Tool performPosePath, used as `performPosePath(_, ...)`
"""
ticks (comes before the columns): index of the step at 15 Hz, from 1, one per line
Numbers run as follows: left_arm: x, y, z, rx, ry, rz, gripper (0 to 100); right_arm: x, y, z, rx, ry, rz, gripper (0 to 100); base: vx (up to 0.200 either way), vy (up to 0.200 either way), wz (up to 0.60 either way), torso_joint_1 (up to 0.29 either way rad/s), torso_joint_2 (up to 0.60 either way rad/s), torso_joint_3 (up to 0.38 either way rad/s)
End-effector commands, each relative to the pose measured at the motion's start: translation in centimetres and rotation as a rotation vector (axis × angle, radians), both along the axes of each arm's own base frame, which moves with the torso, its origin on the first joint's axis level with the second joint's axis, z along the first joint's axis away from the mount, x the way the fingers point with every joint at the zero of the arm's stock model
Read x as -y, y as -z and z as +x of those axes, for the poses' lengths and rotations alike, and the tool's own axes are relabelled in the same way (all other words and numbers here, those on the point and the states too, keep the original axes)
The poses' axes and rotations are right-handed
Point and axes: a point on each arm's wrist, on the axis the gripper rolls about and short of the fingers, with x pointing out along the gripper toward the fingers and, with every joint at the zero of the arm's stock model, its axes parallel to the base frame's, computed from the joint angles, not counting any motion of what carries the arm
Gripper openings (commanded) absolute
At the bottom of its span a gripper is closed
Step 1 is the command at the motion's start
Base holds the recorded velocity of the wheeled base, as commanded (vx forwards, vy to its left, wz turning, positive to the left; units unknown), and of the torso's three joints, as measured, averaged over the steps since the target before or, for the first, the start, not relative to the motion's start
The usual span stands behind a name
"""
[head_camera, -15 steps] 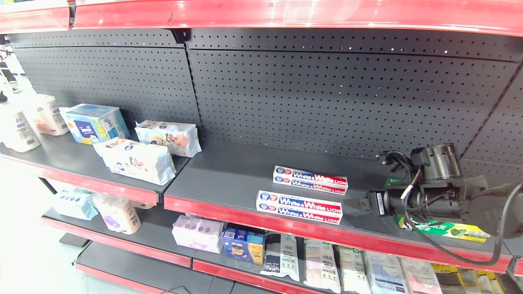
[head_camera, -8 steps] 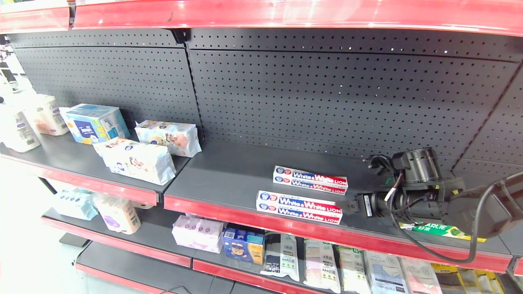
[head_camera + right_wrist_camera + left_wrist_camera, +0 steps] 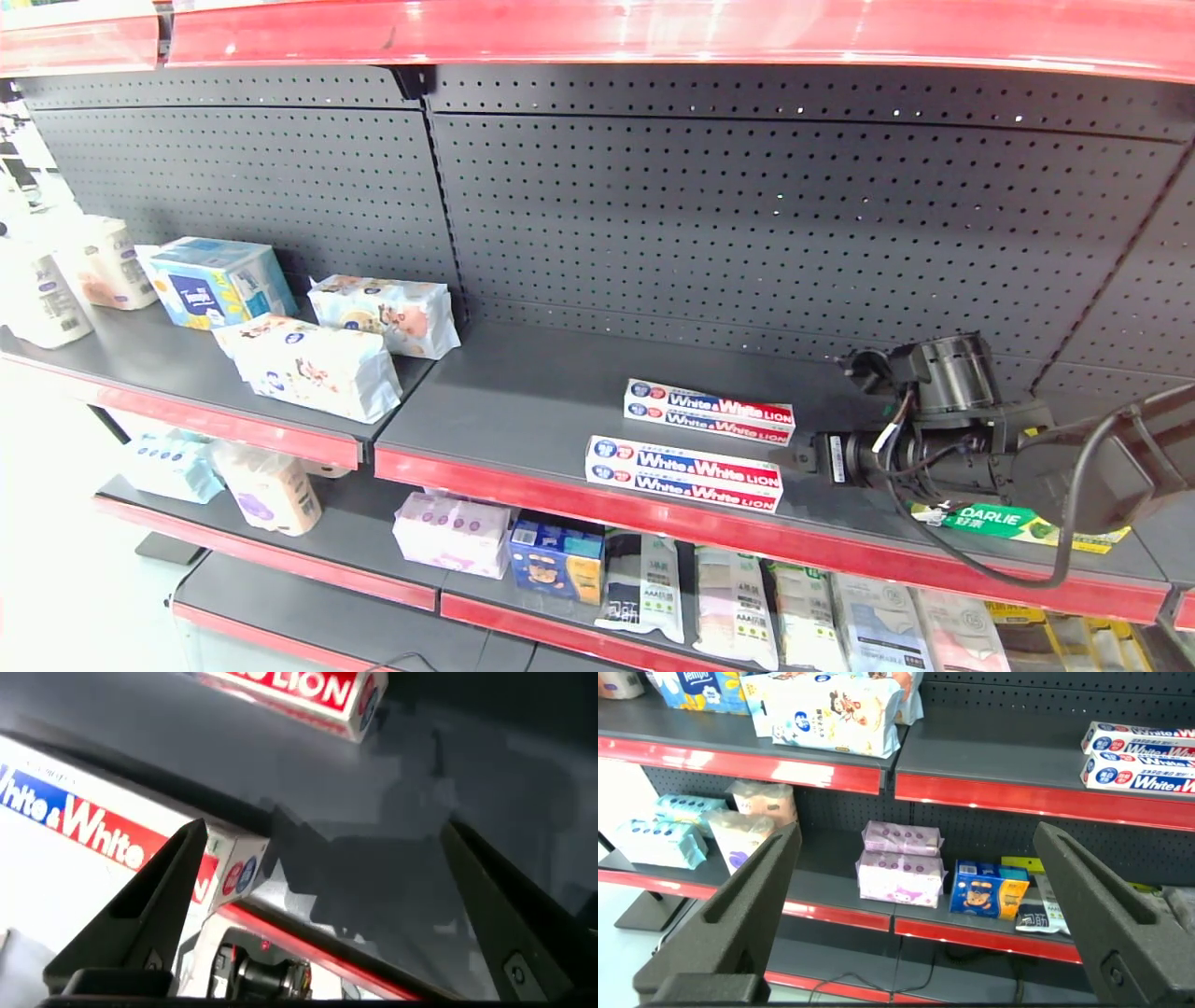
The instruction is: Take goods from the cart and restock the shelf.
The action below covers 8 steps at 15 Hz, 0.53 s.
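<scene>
Two white-and-red toothpaste boxes lie on the dark middle shelf point(image 3: 523, 401), one at the front edge point(image 3: 684, 473) and one behind it point(image 3: 709, 412). My right gripper point(image 3: 792, 460) lies low over the shelf, its tips just beside the right end of the front box. In the right wrist view this gripper point(image 3: 318, 905) is open, with the front box's end point(image 3: 238, 873) near one finger and the rear box point(image 3: 299, 686) farther off. A green toothpaste box point(image 3: 1018, 523) lies under the right arm. My left gripper point(image 3: 915, 905) is open and empty, facing the lower shelves.
Tissue packs point(image 3: 313, 364) and a blue pack point(image 3: 219, 280) fill the left section of the shelf. Bare shelf lies between them and the toothpaste. The lower shelves hold purple packs point(image 3: 901, 863), a blue box point(image 3: 976, 887) and bagged goods point(image 3: 738, 607). A red shelf edge point(image 3: 653, 28) hangs overhead.
My right arm has slid left along the shelf, bringing its gripper up to the front toothpaste box's end and uncovering more of the green box. The boxes have not moved.
</scene>
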Motion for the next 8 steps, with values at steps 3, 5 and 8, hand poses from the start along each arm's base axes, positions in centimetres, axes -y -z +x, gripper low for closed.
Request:
performPosePath(3, 0.0, 0.04, 0.02, -0.003, -0.001, 0.0, 100, -0.15, 0.54, 0.52, -0.002, 0.034, -0.039, 100, 0.0, 0.0, 0.0, 0.0, 0.0, 0.0)
performPosePath(5, 0.0, 0.04, 0.02, -0.003, -0.001, 0.0, 100, -0.16, 0.6, 0.58, -0.002, 0.035, -0.045, 100, 0.0, 0.0, 0.0, 0.0, 0.0, 0.0)
performPosePath(8, 0.0, 0.0, 0.01, -0.001, -0.001, 0.0, 100, -0.17, 0.66, 0.64, -0.003, 0.036, -0.046, 100, 0.0, 0.0, 0.0, 0.0, 0.0, 0.0)
